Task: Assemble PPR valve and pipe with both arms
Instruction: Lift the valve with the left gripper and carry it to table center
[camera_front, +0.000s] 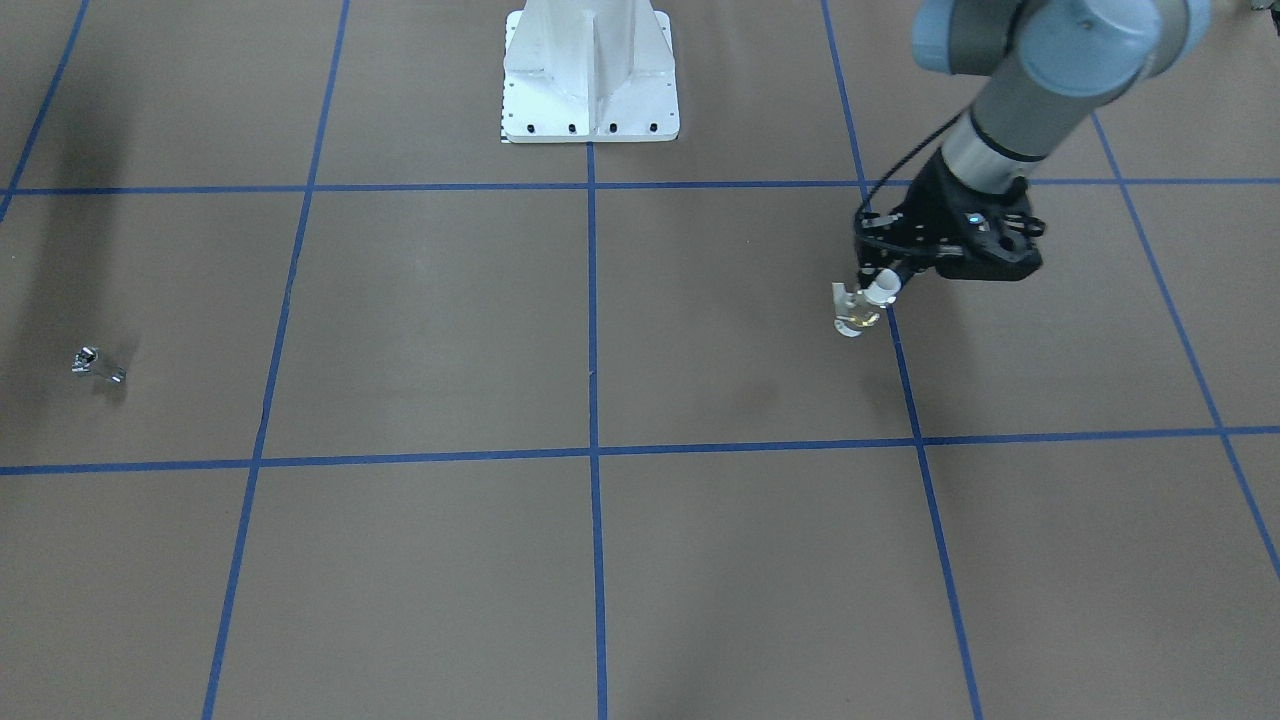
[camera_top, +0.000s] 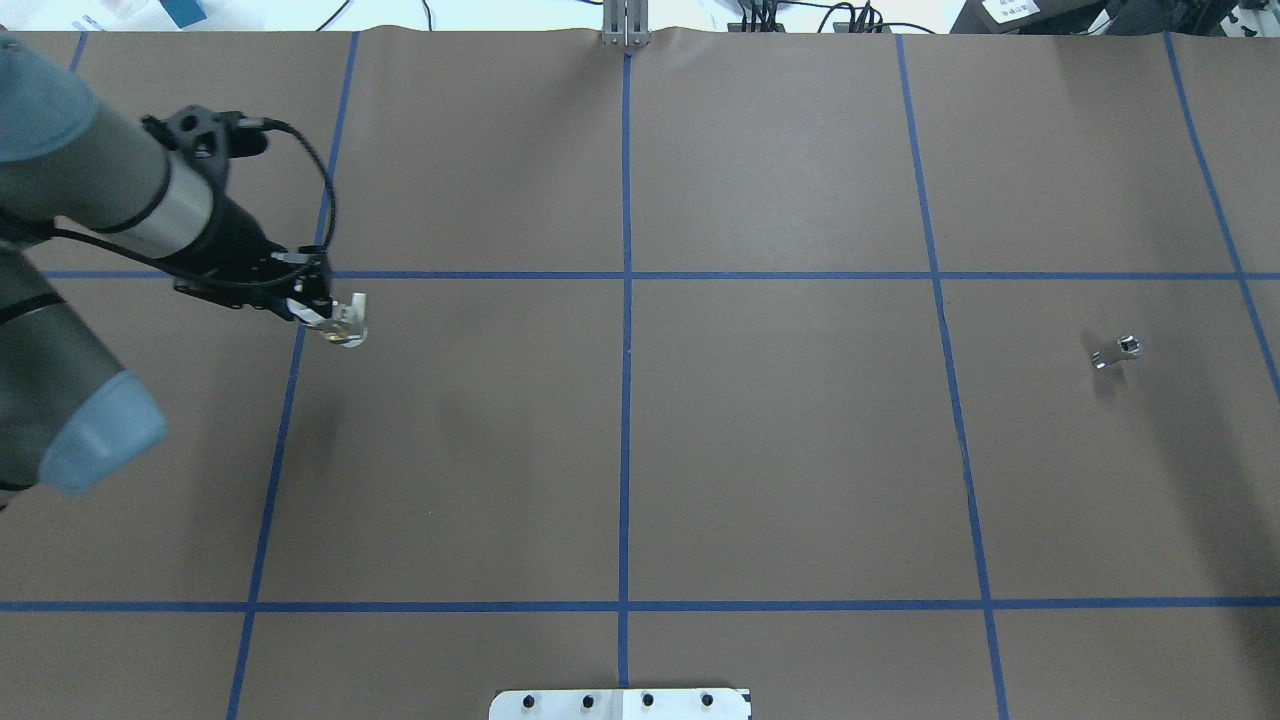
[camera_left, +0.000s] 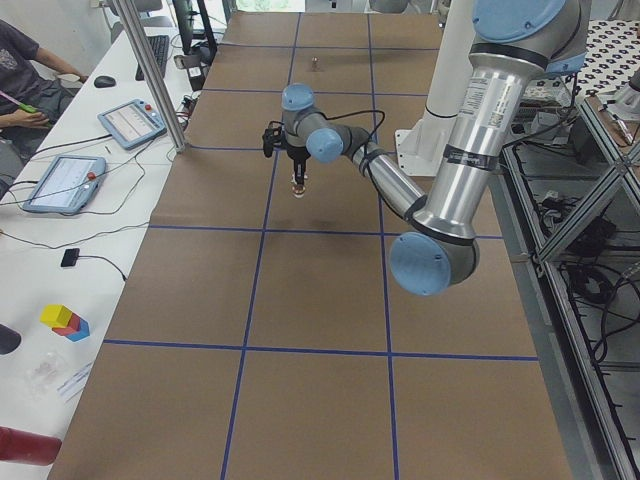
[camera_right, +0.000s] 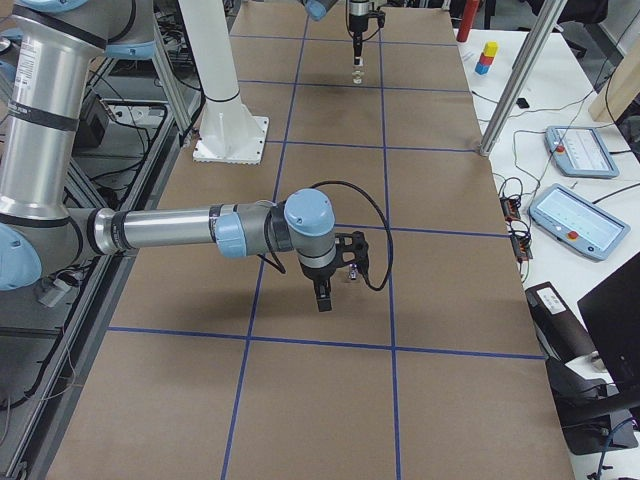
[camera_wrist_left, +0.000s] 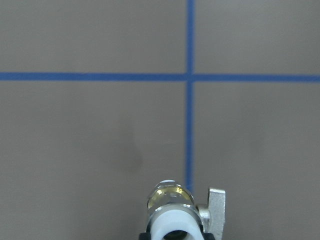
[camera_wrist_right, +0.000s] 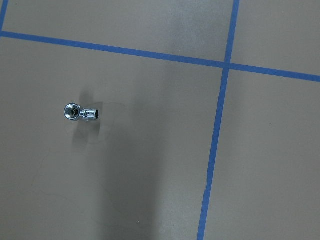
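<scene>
The valve (camera_top: 345, 322) is a stubby piece with white plastic ends, a brass middle and a small pale handle on one side. Taking the overhead view as a clock face with 12 at the far edge, it is out at about 9 o'clock. It is held clear of the bench (camera_top: 780, 480), with its shadow lying apart on the brown surface towards 6. The left claw (camera_top: 315, 310) is closed on one white end, and the other end and the handle stick out past the fingertips. In the left wrist view the valve (camera_wrist_left: 172, 200) fills the bottom edge, just beside a blue line.

The pipe (camera_top: 1117, 351), a tiny bright chrome elbow, lies flat on the bench at about 3 o'clock, well apart from the valve. Nothing lies between them but the blue tape lines (camera_top: 626, 300). The white pedestal (camera_top: 620, 703) sits at 6 o'clock.

The left arm (camera_top: 90, 200) comes in from 9 o'clock, its wrist tipped down so that the claw points almost straight down. The right arm (camera_right: 170, 228) reaches level and low over the bench, and the right claw (camera_right: 322, 295) points straight down. I cannot tell how far that claw is open. Its camera sees the pipe (camera_wrist_right: 81, 112) off towards 9 o'clock.
</scene>
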